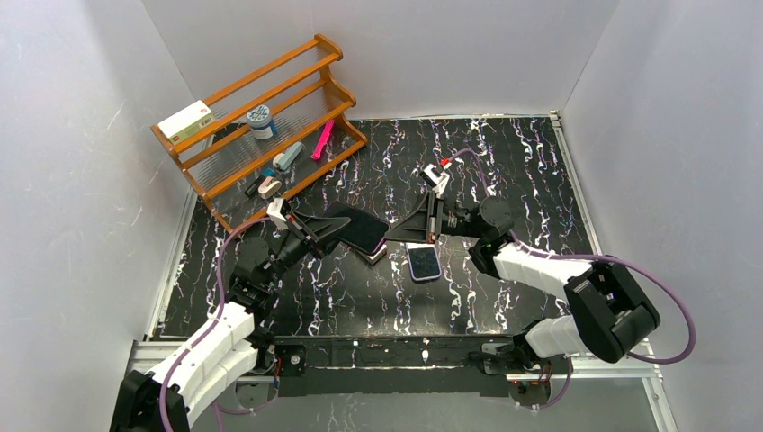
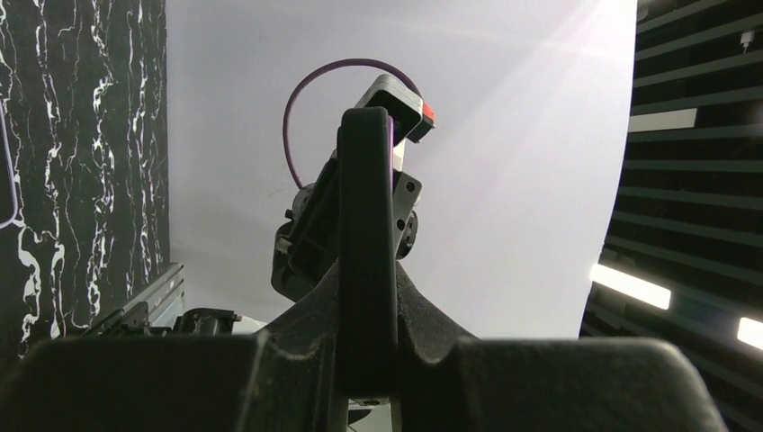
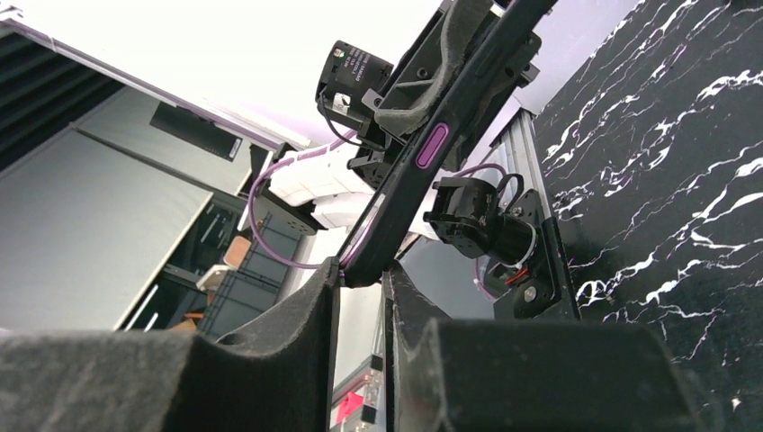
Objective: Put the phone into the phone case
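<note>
The left claw (image 1: 335,228) is clamped on one end of the dark case (image 1: 362,229) and holds it tilted above the table (image 1: 504,171). (I take it for the case because of its moulded purple side button, but I may be wrong.) The right claw (image 3: 360,292) has its fingers a narrow gap apart, with the case's far corner in the mouth of that gap. They pinch it.

The phone (image 1: 423,263) lies flat on the table just beside the right claw, not in the case.

A grip on a bare corner may slip, or it may twist the case out of the left claw and drop it onto the phone. With both claws on the case, neither is free for the phone.

No writing can be read. The sticker (image 3: 355,65) on the left wrist camera and the box (image 1: 186,120) on the wooden rack (image 1: 321,45) carry print too small.
</note>
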Motion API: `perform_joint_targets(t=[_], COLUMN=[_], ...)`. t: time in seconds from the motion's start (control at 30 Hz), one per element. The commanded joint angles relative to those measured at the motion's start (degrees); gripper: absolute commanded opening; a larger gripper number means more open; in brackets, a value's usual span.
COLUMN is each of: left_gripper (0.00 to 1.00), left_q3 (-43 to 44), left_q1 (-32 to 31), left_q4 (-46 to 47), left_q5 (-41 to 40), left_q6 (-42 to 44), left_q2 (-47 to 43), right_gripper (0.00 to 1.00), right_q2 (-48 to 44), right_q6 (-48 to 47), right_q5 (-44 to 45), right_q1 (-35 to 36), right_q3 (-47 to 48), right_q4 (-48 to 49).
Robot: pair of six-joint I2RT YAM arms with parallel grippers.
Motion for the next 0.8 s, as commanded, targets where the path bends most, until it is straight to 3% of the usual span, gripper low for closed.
perform_joint_targets(t=[0.0,0.37,0.63,0.77], left_gripper=[0.00,0.00,0.00,0.00], left_q3=[-0.38,-0.59,2.00,2.05], left_q1=[-0.03,-0.03,-0.03,-0.03], left_q4=[1.24,4.19,4.31,4.31], left_q5=[-1.02,-1.04,0.79,0.83], left_q6=[-1.98,-5.97,-4.45,-4.91], left_q2=[-0.10,0.82,1.86,1.74], right_gripper=[0.01,0.01,0.01,0.01], right_q2=[0.96,2.58,-1.69,-4.74], right_q6=[-6.05,-14.36,-27.51,-39.41], right_q5=[-4.30,-14.16,-10.31,-4.86], right_q1=[1.48,2.56,2.89,3.45], right_q3=[5.12,8.65,10.74,13.00], right_q4=[8.51,5.30,-14.27,-32.19])
